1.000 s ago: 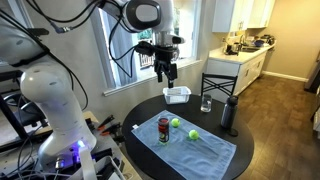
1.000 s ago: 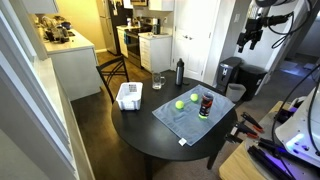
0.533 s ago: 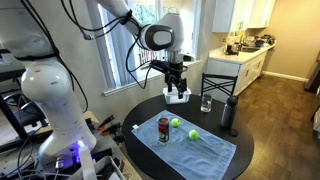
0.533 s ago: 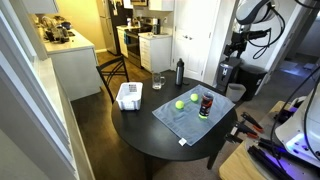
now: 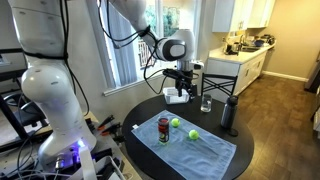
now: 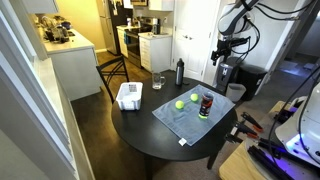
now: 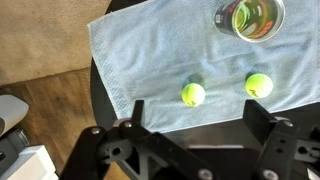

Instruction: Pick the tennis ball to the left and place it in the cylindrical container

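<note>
Two yellow-green tennis balls lie on a blue towel [image 5: 195, 147]. One ball [image 5: 175, 123] lies right beside the dark red can [image 5: 164, 128]; the other ball [image 5: 192, 133] lies further out on the towel. In an exterior view they show as ball [image 6: 194, 97], ball [image 6: 180, 103] and can [image 6: 206, 104]. My gripper [image 5: 184, 90] hangs open and empty high above the far side of the table, also seen in an exterior view [image 6: 219, 57]. In the wrist view the open gripper [image 7: 200, 125] frames one ball [image 7: 193, 94]; the other ball [image 7: 259, 85] and the can [image 7: 249, 16] lie to the right.
A round dark table [image 5: 150, 110] carries a white basket [image 5: 177, 95], a clear glass [image 5: 206, 103] and a tall black bottle [image 5: 229, 115]. A chair [image 5: 222, 85] stands behind the table. Cables and equipment lie on the wooden-topped bench near the robot base [image 5: 60, 150].
The arm has swung down and in from high above toward the table's far side. The gripper has stayed open and empty. The balls and can have not moved.
</note>
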Controlling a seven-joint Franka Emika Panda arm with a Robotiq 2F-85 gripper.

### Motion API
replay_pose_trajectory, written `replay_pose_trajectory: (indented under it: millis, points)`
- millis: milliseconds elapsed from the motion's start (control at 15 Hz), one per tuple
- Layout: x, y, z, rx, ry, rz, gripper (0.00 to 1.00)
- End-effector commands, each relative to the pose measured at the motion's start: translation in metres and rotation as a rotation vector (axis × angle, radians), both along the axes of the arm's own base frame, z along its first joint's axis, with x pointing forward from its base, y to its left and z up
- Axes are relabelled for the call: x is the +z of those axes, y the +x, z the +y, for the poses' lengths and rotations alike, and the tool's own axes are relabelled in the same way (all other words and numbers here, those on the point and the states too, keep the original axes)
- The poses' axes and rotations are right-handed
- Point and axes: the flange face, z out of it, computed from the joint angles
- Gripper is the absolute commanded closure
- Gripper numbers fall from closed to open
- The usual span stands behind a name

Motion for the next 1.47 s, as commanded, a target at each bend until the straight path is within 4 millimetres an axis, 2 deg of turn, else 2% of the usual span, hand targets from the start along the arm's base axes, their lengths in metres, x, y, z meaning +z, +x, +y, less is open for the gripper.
replay_pose_trajectory:
  millis: [0,67,267,333,533,1267,1400]
  points:
    - [-0.019,0.025,0.01,0.013,0.007,0.006,0.0]
    - [-0.02,0.03,0.014,0.024,0.012,0.004,0.0]
    - [-0.007,0.044,0.03,0.061,0.027,-0.022,0.0]
    - [-0.016,0.038,0.024,0.045,0.009,-0.002,0.0]
    - [-0.009,0.046,0.031,0.058,0.01,-0.02,0.0]
    - [-0.009,0.046,0.031,0.057,0.01,-0.02,0.0]
    - [-0.01,0.06,0.034,0.081,0.015,-0.031,0.0]
